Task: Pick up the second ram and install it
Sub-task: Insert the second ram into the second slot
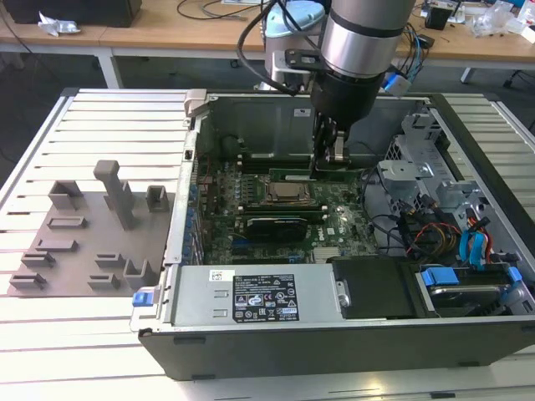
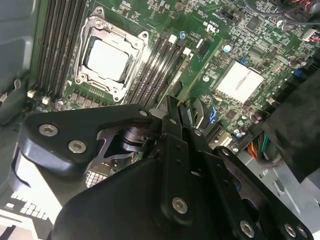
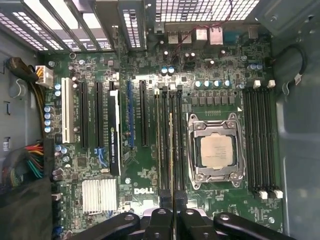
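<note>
First wrist view: my gripper is closed on the second ram, pinched near the middle, fingers narrow, nothing else in them. The stick shows edge-on, running along the bank of black memory slots just beside the processor socket, on the side toward the expansion card slots. In the exterior view my gripper is down inside the open case with the second ram as a thin green strip just behind the processor socket, low over the motherboard. I can't tell whether its edge is touching a slot or hovering above one. Risks as I judge them: I hold only the middle, so either end can droop or tilt and one corner would enter first and jam. The slots sit close together, so a small sideways offset puts the stick on the ridge between two slots or into the wrong one. If the notch faces the wrong way, or the end latches are closed, pushing would flex the board. The stick could also slide up in my fingers under load, leaving it half seated.
</note>
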Available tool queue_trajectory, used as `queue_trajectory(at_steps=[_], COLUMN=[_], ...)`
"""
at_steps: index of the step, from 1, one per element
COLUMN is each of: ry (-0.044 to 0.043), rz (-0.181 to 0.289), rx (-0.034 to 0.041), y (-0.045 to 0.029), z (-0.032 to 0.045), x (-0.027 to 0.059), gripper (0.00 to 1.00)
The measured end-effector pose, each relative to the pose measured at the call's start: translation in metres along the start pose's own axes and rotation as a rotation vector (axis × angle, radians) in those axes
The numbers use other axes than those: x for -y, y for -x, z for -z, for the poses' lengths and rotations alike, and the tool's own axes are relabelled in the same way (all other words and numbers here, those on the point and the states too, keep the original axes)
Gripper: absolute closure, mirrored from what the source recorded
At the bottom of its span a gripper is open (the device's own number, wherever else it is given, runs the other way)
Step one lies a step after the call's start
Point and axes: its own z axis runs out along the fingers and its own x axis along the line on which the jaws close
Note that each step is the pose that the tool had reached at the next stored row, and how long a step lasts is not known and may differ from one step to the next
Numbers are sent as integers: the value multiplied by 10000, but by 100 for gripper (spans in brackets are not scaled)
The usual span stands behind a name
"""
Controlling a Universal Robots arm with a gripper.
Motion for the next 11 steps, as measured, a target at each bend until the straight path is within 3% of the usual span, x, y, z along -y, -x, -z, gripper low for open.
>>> queue_trajectory(at_steps=[11], ry=[0], rz=[0], rx=[-1], y=[-5], z=[-238], x=[14], gripper=[87])
